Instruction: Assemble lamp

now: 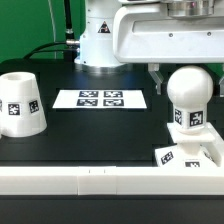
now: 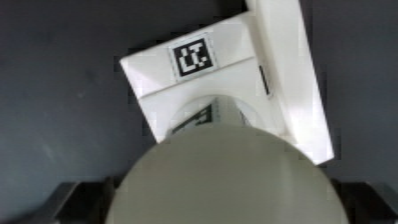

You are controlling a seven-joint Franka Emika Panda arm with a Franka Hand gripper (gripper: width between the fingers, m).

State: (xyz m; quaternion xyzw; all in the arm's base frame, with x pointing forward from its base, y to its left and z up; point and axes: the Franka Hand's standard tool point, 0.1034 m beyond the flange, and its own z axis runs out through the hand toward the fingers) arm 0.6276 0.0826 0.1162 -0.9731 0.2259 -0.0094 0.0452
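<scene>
In the exterior view the gripper (image 1: 187,80) hangs at the upper right of the frame, directly over the bulb (image 1: 188,97). Its jaws stand wide, one dark finger (image 1: 156,77) on the exterior view's left of the ball and the other at the frame's right edge. A thin dark gap seems to show between the nearer finger and the ball, yet the bulb sits between the jaws, gripped. The bulb stands upright on the base (image 1: 190,152) at the lower right. A black-and-white square tag faces the camera on the bulb's neck, and more tags show on the base. The shade (image 1: 20,104) stands mouth-up at the left edge, well apart from the bulb, with a tag on its side. The marker board (image 1: 100,98) lies flat in the middle of the dark table (image 1: 100,135) with two rows of tags. The arm's white pedestal (image 1: 100,40) rises behind it, and a long white rail (image 1: 90,182) runs across the foreground, just in front of the base. In the wrist view the bulb (image 2: 222,180) fills the foreground between the two dark fingers (image 2: 86,200); contact cannot be told there. Beyond it lie the base (image 2: 178,85), its square tag plainly visible, and the rail (image 2: 294,70) close alongside.
</scene>
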